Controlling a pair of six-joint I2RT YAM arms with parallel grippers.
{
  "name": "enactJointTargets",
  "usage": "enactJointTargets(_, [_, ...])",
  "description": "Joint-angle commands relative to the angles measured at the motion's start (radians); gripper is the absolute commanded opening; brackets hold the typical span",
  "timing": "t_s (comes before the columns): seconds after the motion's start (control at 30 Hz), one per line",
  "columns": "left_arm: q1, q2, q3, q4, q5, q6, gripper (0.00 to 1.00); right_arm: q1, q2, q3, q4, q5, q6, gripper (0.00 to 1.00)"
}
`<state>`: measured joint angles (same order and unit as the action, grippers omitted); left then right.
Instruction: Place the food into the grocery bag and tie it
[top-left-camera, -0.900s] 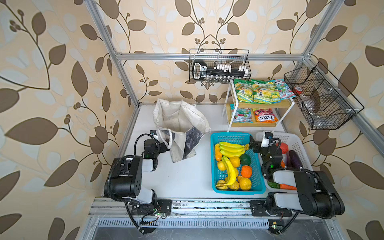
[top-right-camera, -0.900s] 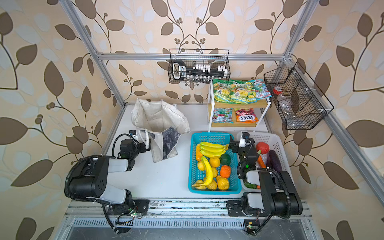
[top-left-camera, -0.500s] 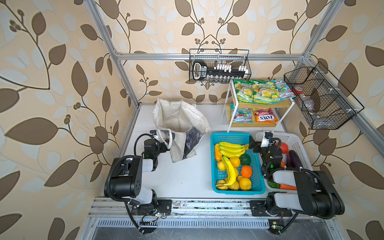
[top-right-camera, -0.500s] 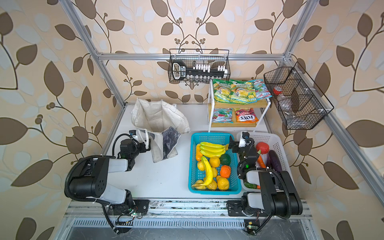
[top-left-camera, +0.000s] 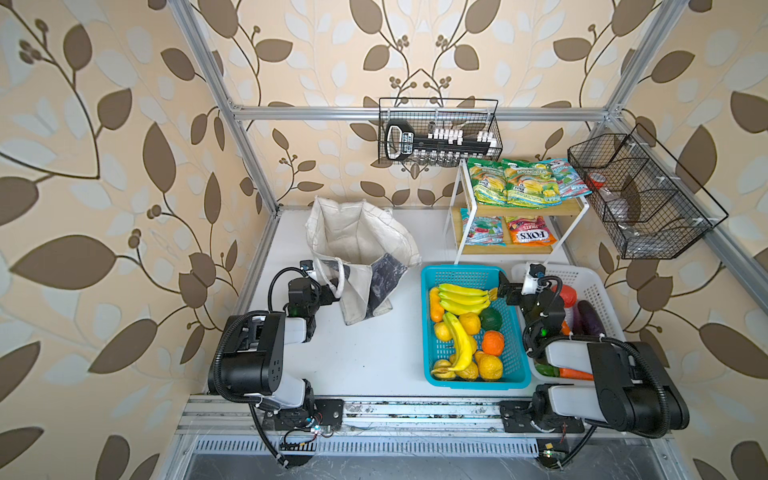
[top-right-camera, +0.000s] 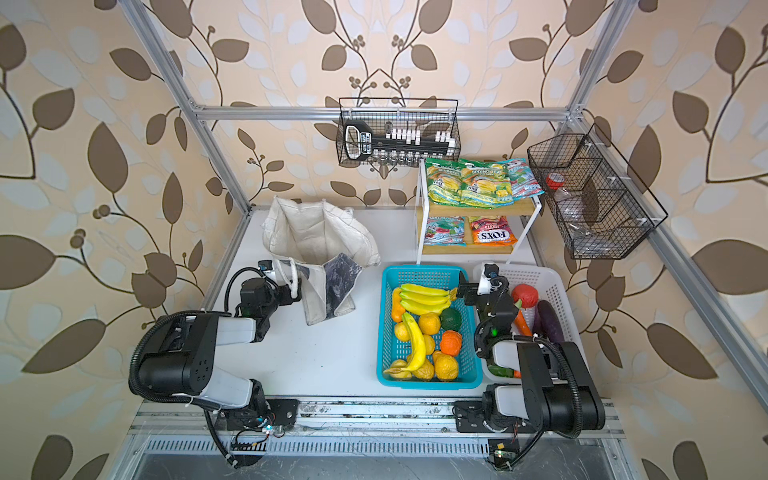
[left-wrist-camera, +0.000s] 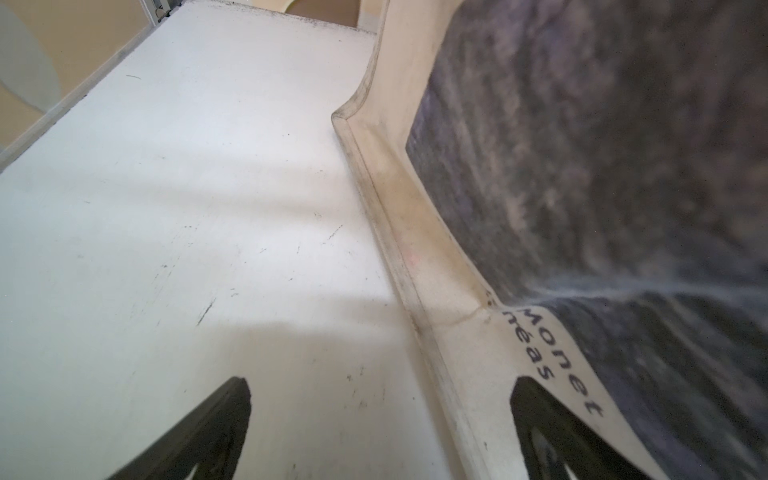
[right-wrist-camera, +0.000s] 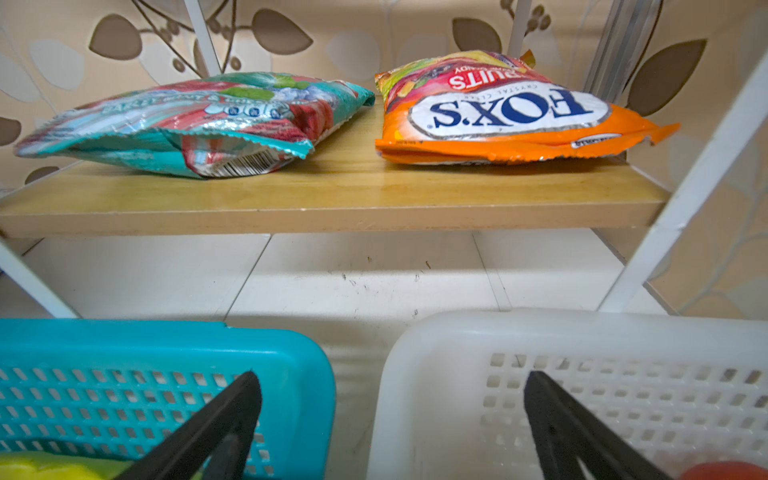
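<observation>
Still idle: left pincer (left-wrist-camera: 380, 380) spread beside grocery bag (top-left-camera: 360, 245), right pincer (right-wrist-camera: 390, 376) spread

In a top view you have the off-white canvas tote bag (top-left-camera: 358, 243) with a dark marbled print standing open on the white table (top-left-camera: 374, 353). The left gripper (top-left-camera: 332, 291) sits right at its thick white handle (top-left-camera: 340, 277). Your right gripper (top-left-camera: 500, 289) hangs at the blue plastic basket (top-left-camera: 428, 332), just beside the yellow banana bunch (top-left-camera: 461, 300). A round orange (top-left-camera: 493, 343) lies nearer the front.
</observation>
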<state>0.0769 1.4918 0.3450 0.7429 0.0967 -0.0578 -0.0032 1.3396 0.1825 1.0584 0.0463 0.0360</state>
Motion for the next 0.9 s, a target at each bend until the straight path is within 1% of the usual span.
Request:
enactJointTargets(0.0, [-0.014, 0.001, 0.028, 0.016, -0.005, 0.017, 0.99, -0.005, 0.012, -0.002, -0.037, -0.016, -0.018, 1.00])
enactJointTargets(0.13, [-0.013, -0.010, 0.019, 0.029, -0.007, 0.015, 0.99, -0.005, 0.009, -0.004, -0.036, -0.016, -0.019, 1.00])
enactJointTargets(0.2, [-0.011, -0.040, -0.005, 0.042, -0.068, -0.013, 0.99, -0.002, 0.000, -0.001, -0.038, -0.017, -0.023, 1.00])
enactJointTargets(0.27, [-0.012, -0.116, -0.037, 0.043, -0.149, -0.051, 0.99, 0.017, -0.055, 0.013, -0.099, 0.042, -0.027, 1.00])
enactJointTargets(0.33, [-0.012, -0.204, -0.046, -0.037, -0.202, -0.064, 0.99, 0.027, -0.134, 0.028, -0.199, 0.075, -0.026, 1.00])
enactJointTargets(0.4, [-0.011, -0.290, -0.017, -0.187, -0.247, -0.064, 0.99, 0.043, -0.205, 0.034, -0.261, 0.096, -0.034, 1.00])
enactJointTargets(0.43, [-0.011, -0.324, -0.012, -0.230, -0.266, -0.059, 0.99, 0.057, -0.240, 0.038, -0.297, 0.118, -0.035, 1.00])
enactJointTargets(0.5, [-0.011, -0.370, -0.026, -0.264, -0.326, -0.065, 0.99, 0.079, -0.299, 0.058, -0.377, 0.170, -0.019, 1.00])
enactJointTargets(0.57, [-0.009, -0.400, -0.058, -0.273, -0.397, -0.080, 0.99, 0.082, -0.343, 0.085, -0.457, 0.161, 0.019, 1.00])
enactJointTargets(0.63, [0.002, -0.415, -0.070, -0.282, -0.480, -0.120, 0.99, 0.082, -0.377, 0.117, -0.516, 0.124, 0.059, 1.00])
enactJointTargets(0.67, [0.022, -0.433, -0.069, -0.314, -0.484, -0.136, 0.99, 0.081, -0.389, 0.133, -0.547, 0.097, 0.078, 1.00])
enactJointTargets(0.7, [0.037, -0.446, -0.069, -0.331, -0.492, -0.170, 0.99, 0.080, -0.398, 0.146, -0.563, 0.071, 0.097, 1.00])
enactJointTargets(0.73, [0.053, -0.460, -0.069, -0.357, -0.502, -0.232, 0.99, 0.077, -0.400, 0.152, -0.563, 0.041, 0.122, 1.00])
enactJointTargets(0.77, [0.082, -0.472, -0.068, -0.389, -0.499, -0.326, 0.99, 0.074, -0.397, 0.157, -0.562, 0.037, 0.171, 1.00])
enactJointTargets(0.8, [0.121, -0.478, -0.056, -0.454, -0.495, -0.460, 0.99, 0.070, -0.395, 0.161, -0.561, 0.043, 0.208, 1.00])
enactJointTargets(0.83, [0.192, -0.472, -0.039, -0.541, -0.446, -0.579, 0.99, 0.057, -0.391, 0.167, -0.573, 0.040, 0.257, 1.00])
enactJointTargets(0.87, [0.265, -0.453, -0.021, -0.592, -0.356, -0.634, 0.99, 0.036, -0.388, 0.170, -0.578, -0.020, 0.287, 1.00])
